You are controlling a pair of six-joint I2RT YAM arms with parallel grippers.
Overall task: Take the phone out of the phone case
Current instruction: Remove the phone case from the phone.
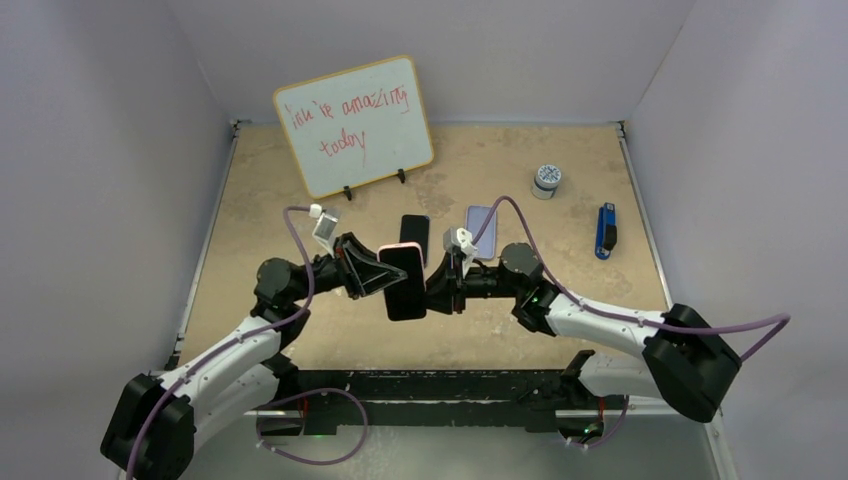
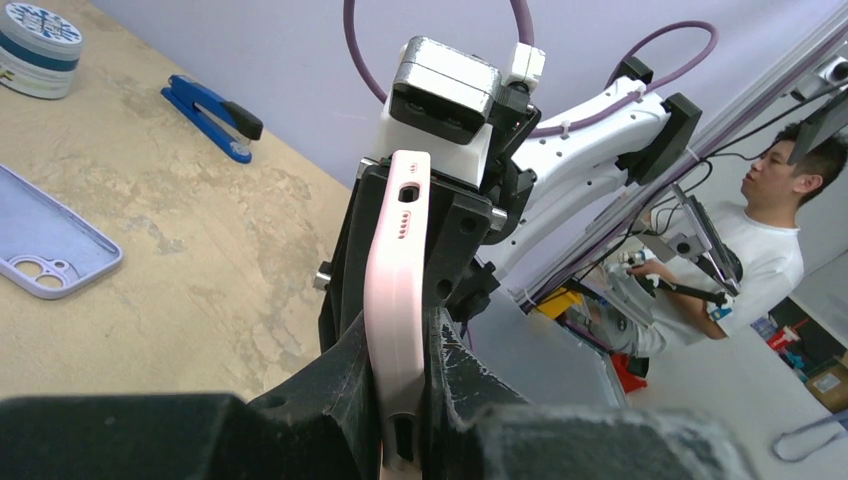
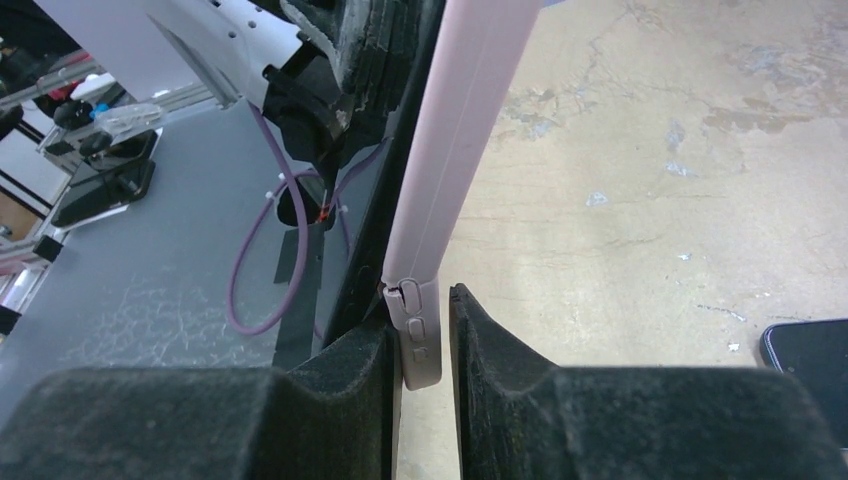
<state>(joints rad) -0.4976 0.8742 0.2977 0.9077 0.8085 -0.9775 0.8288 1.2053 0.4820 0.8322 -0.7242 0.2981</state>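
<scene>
Phone case (image 2: 395, 280) clamped in left fingers (image 2: 345, 370); right fingers (image 3: 500, 340) slack astride its edge, not gripping. Pinch edge only, peel off phone (image 1: 405, 290).

**What we cannot make out**

In the right wrist view the pink case (image 3: 455, 130) runs off the top edge, and a black phone (image 3: 810, 360) is cropped at the right. From above, we cannot read the tin (image 1: 545, 180) label.

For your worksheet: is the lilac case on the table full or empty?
Empty: the lilac case shows its bare inside and camera cutout.
</scene>
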